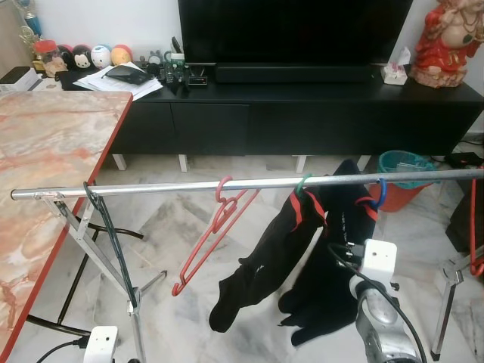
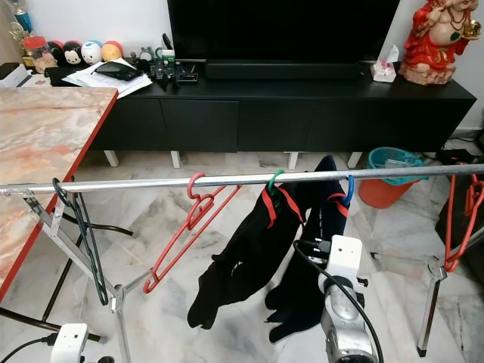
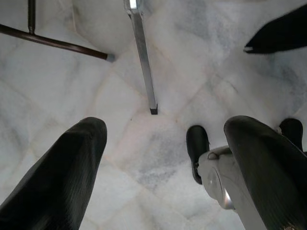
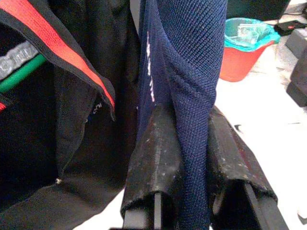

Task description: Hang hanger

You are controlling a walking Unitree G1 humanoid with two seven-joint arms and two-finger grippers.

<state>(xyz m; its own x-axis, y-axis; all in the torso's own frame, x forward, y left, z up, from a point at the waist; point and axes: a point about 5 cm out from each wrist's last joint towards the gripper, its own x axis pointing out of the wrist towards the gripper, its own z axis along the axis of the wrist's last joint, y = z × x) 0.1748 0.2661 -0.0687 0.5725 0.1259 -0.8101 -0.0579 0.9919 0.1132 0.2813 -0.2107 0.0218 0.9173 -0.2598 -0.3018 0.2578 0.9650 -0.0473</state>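
Left eye view: a silver rail (image 1: 227,184) runs across the room on folding metal legs. Near its left end a dark hanger (image 1: 110,242) hangs beside the leg, close to the red-edged marble table (image 1: 45,151). Near the rail's middle an empty red hanger (image 1: 212,238) hangs tilted, its lower corner swung toward the left. Just to the right of it a green hook (image 1: 303,182) carries a black garment with red trim (image 1: 265,257), and next to that a blue hook (image 1: 382,193) carries a dark navy garment (image 1: 340,227). At the rail's right end another red hanger (image 1: 476,227) hangs. The right arm's wrist (image 1: 376,261) reaches up into the navy garment from below. Behind stand a black TV cabinet (image 1: 302,113) and a red bucket with a teal liner (image 1: 404,178).

Right eye view: the same scene; the red statue (image 2: 439,38) sits on the cabinet's right end, and small round toys (image 2: 83,51) and papers on its left end.

Left wrist view: the left gripper (image 3: 163,167) hangs low over the marble floor (image 3: 192,86), its two fingers wide apart and holding nothing. A metal rack leg (image 3: 143,57) ends on the floor ahead.

Right wrist view: the right gripper (image 4: 192,158) has its fingers closed on a fold of the navy garment's knit cloth, which rises between them. The black garment with red trim hangs just beside it, with the bucket beyond.
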